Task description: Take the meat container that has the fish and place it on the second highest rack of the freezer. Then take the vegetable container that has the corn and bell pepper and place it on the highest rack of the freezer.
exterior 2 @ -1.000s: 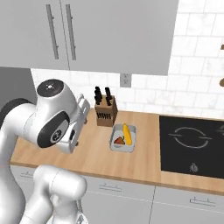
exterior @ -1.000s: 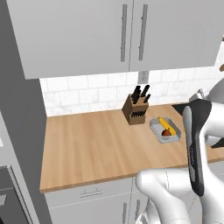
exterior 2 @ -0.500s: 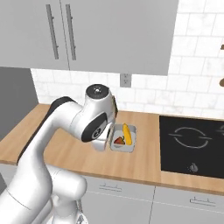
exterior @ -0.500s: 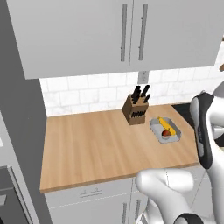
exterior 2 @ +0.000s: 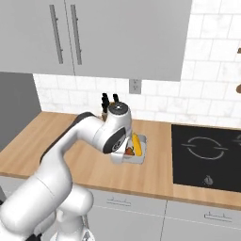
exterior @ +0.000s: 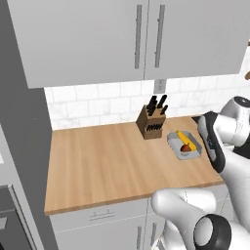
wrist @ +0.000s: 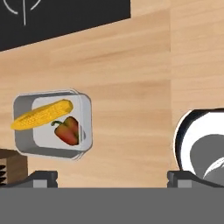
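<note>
Hand view, looking down along the gripper [wrist: 112, 177] onto the wooden surface [wrist: 144, 78]. The two dark fingertips [wrist: 41, 178] stand far apart at the lower edge, spread wide with nothing between them. The vegetable container [wrist: 52, 124], a shallow grey tray with rounded corners, lies on the surface ahead of the gripper, off toward its left fingertip and clear of both tips. Inside it the corn [wrist: 41, 114] lies slantwise along the far side, and the bell pepper [wrist: 68, 130] lies just beside it on the side nearer the gripper, its green stem toward the cob. A dark wooden knife block [wrist: 11, 168] shows at the left edge, close to the left fingertip and next to the tray. A black cooktop [wrist: 65, 17] crosses the top of the view, well beyond the tray.

Left base view: the vegetable container [exterior: 184, 145] sits on the surface [exterior: 107, 166] just beside the knife block [exterior: 151, 122], with the corn [exterior: 187, 139] and bell pepper [exterior: 185, 147] inside; the arm's dark wrist rises at the tray's right.

Right base view: the arm bends over the surface [exterior 2: 56, 155], hiding part of the vegetable container [exterior 2: 139, 153]; the corn [exterior 2: 136, 144] shows beside the arm, and the cooktop [exterior 2: 207, 153] lies to the right. Grey wall cabinets [exterior 2: 94, 33] hang above.
</note>
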